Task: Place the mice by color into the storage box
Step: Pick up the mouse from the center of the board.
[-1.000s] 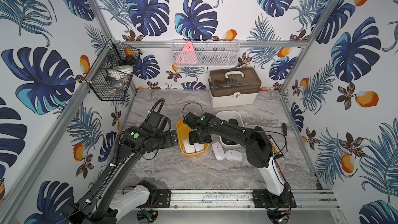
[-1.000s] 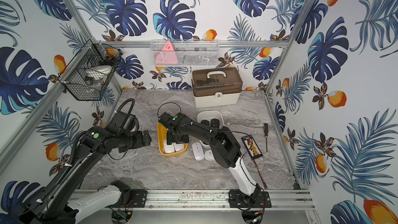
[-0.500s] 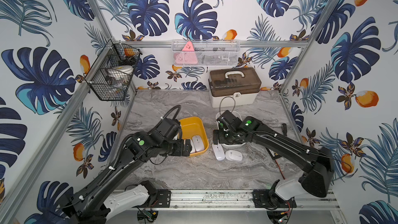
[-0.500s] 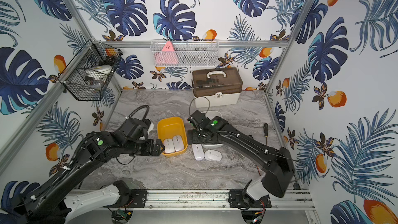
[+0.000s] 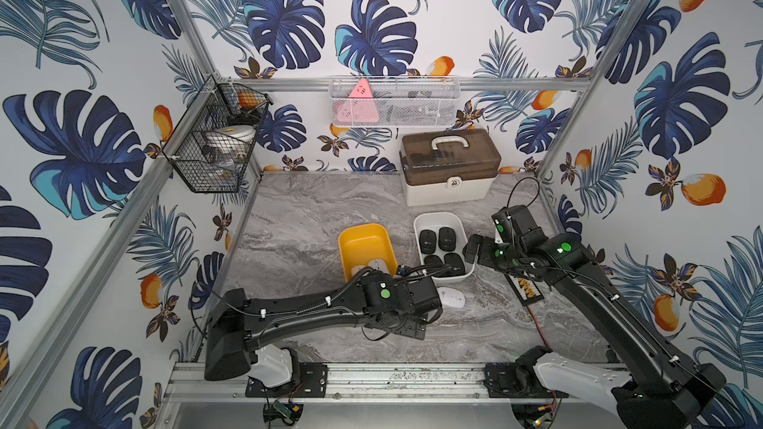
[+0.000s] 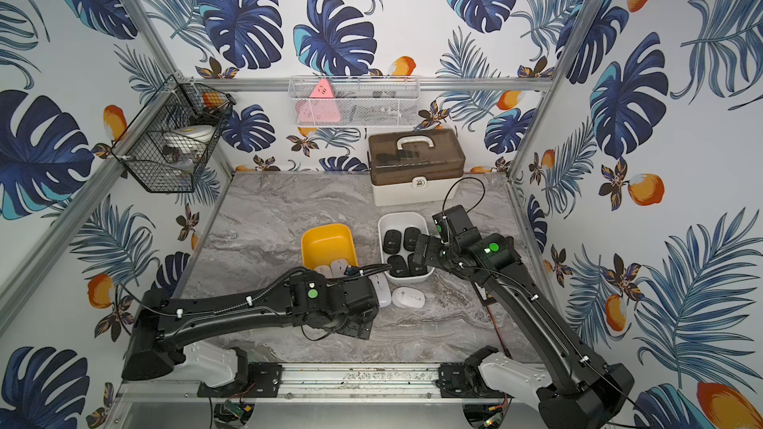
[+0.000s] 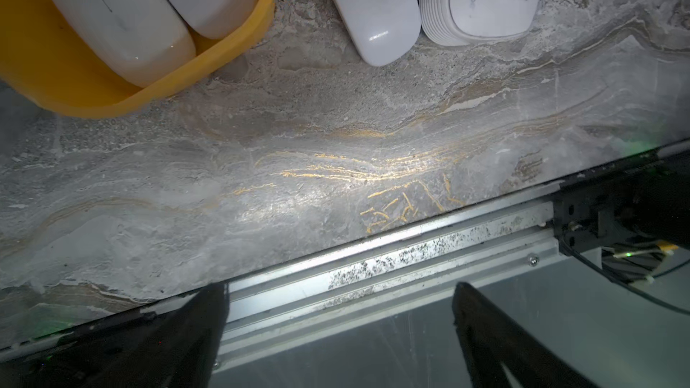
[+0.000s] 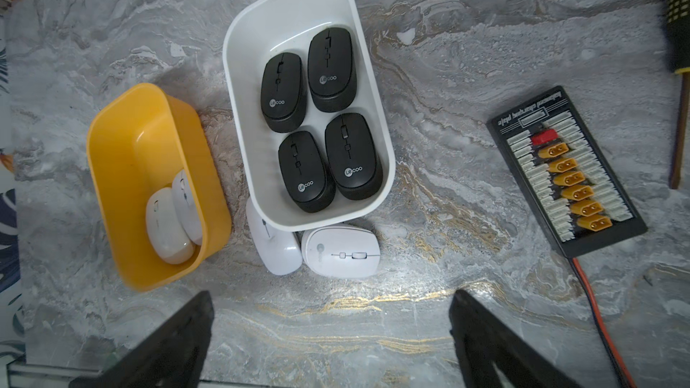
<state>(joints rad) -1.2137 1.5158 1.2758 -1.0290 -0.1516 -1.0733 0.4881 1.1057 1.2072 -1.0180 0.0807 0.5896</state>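
L gripper [image 7: 336, 291]: am holding my fingers [image 7: 201, 315] wide apart, w/ only bare table [image 7: 298, 151] and the front rail [image 7: 392, 255] showing btwn them.
R gripper [image 8: 331, 295]: am holding these wide too, hovering over marble, gripping nothing.
Black mice [image 8: 283, 95]: all 4 are lying in two pairs inside the white bin [image 8: 239, 50], straight ahead of my R tips.
White pair [image 8: 166, 225]: 2 are lying side by side at the end of the yellow bin [image 8: 112, 166] nearer my tips, ahead of both grippers and off to one side.
Flat white mouse [image 8: 274, 244]: is sitting on the table btwn my R tips and the white bin, also ahead of my L tips, just beside the yellow bin.
Ribbed white mouse [image 8: 339, 251]: is lying crosswise, pressing against the flat one; both are prob. touching the white bin's wall, but the rim is hiding the contact.
Charging board [image 8: 567, 169]: is lying flat, well off to the other side of my R fingers.
Screwdriver [image 8: 677, 31]: is resting beyond the board, farther from my R tips.
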